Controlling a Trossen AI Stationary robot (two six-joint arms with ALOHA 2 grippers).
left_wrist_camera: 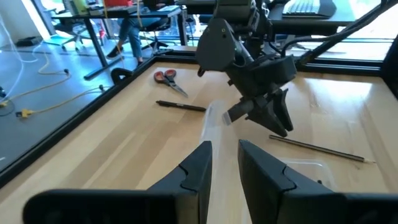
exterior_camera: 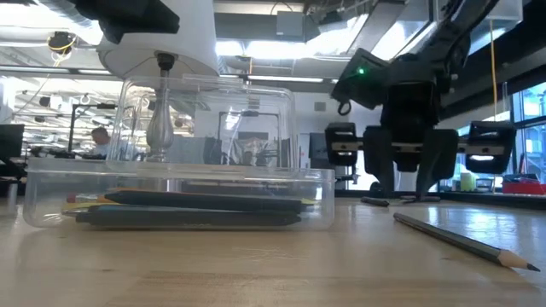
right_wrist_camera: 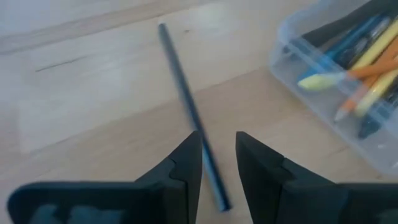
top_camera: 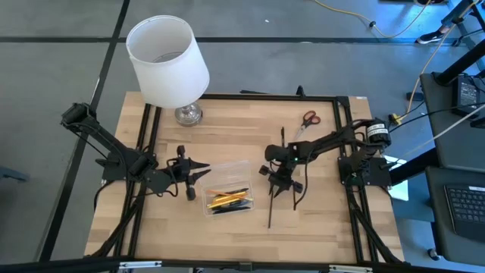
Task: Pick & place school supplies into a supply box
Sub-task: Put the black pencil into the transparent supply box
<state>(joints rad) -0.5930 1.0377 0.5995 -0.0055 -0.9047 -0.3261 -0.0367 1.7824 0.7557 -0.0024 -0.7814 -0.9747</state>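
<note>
The clear supply box sits mid-table and holds several yellow, orange and dark pencils. A dark grey-blue pencil lies flat on the wood to the box's right. My right gripper points down over that pencil's far part, open by a narrow gap, one finger on each side of it. My left gripper waits just left of the box, open by a narrow gap. Red-handled scissors and a black pen lie farther back.
A white-shaded lamp stands at the table's far left corner, behind the box. Black frame rails run along the table's edges. Bare wood lies toward the near edge. A person sits far off in the room.
</note>
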